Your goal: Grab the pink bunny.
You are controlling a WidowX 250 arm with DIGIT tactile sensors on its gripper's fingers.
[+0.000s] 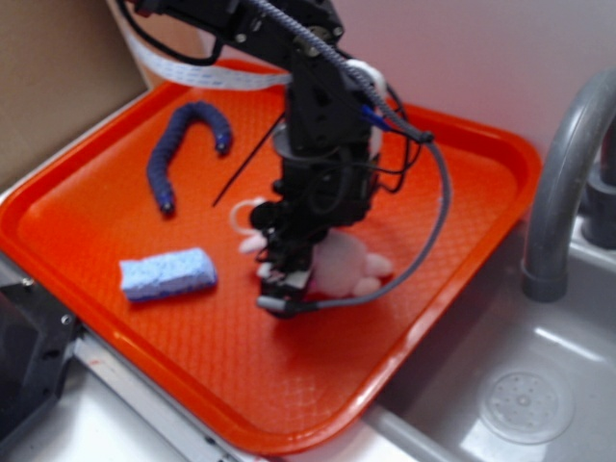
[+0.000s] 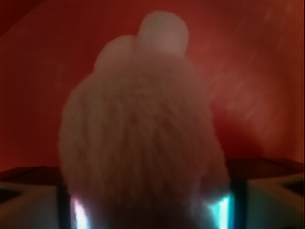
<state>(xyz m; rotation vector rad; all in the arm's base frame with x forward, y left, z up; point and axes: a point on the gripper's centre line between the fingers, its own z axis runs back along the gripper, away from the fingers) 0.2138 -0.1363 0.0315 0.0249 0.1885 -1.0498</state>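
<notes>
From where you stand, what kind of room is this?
Probably a toy kitchen set-up: a grey faucet over a sink, with an orange tray holding a sponge.

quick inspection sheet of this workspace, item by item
surface: orange tray by a sink
job's things: pink bunny on tray, under the arm; fills wrist view
clutter: blue sponge and dark blue worm toy, both apart from bunny
grippers: pincer down at bunny, fingers either side in wrist view; open
cables: grey cable loops off the arm
surroundings: grey faucet, cardboard at left
</notes>
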